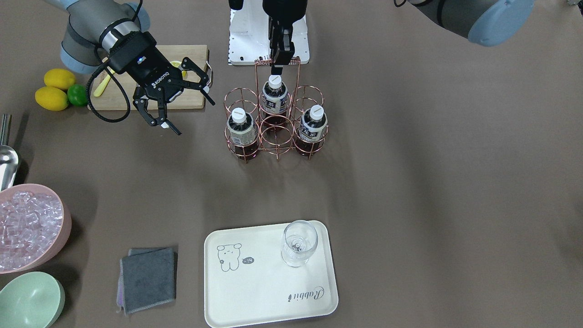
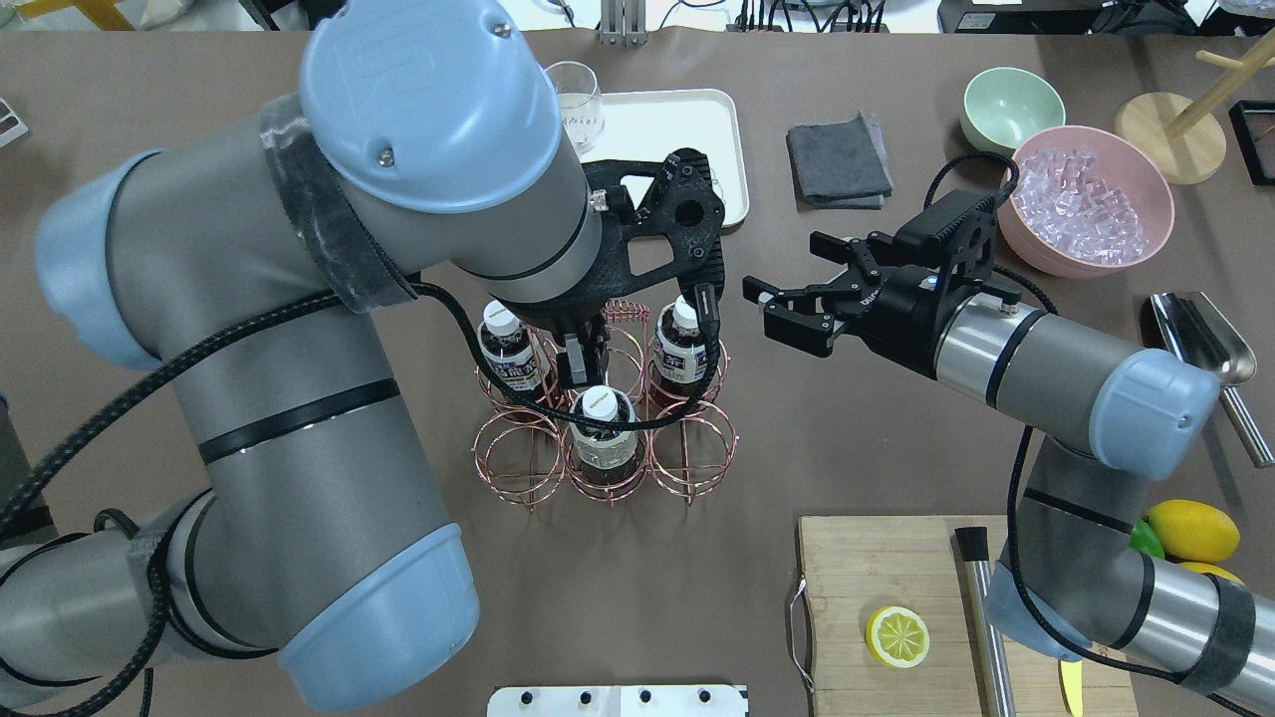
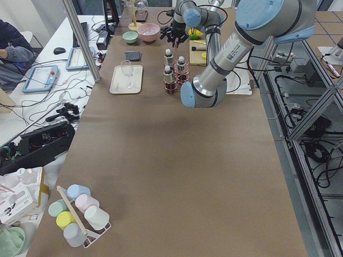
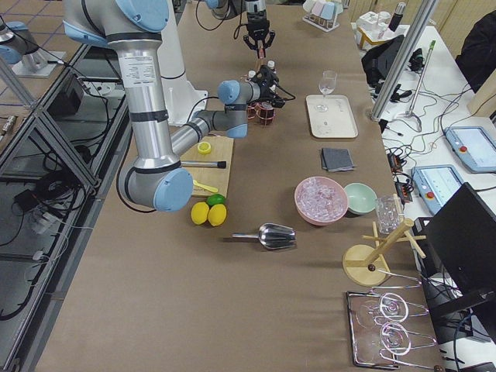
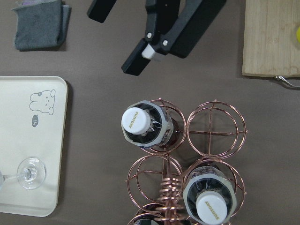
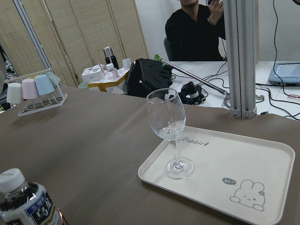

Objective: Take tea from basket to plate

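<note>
The copper wire basket point(image 1: 275, 133) stands mid-table and holds three tea bottles: one at the robot's side point(image 1: 274, 96) and two at the outer corners point(image 1: 240, 128) point(image 1: 313, 125). My left gripper point(image 1: 276, 68) is nearly closed just above the cap of the robot-side bottle, holding the loop handle. In the left wrist view my right gripper's fingers are spread and hold nothing. My right gripper point(image 1: 193, 116) is open and empty, in the air beside the basket. The cream plate point(image 1: 268, 291) lies beyond the basket, with a wine glass point(image 1: 299, 244) on it.
A wooden cutting board point(image 1: 136, 100) with a lemon slice lies under the right arm. Lemons and a lime point(image 1: 57, 92), a metal scoop point(image 1: 7, 159), a pink tub of ice point(image 1: 27, 228), a mint bowl point(image 1: 29, 300) and a grey cloth point(image 1: 148, 278) are on that side.
</note>
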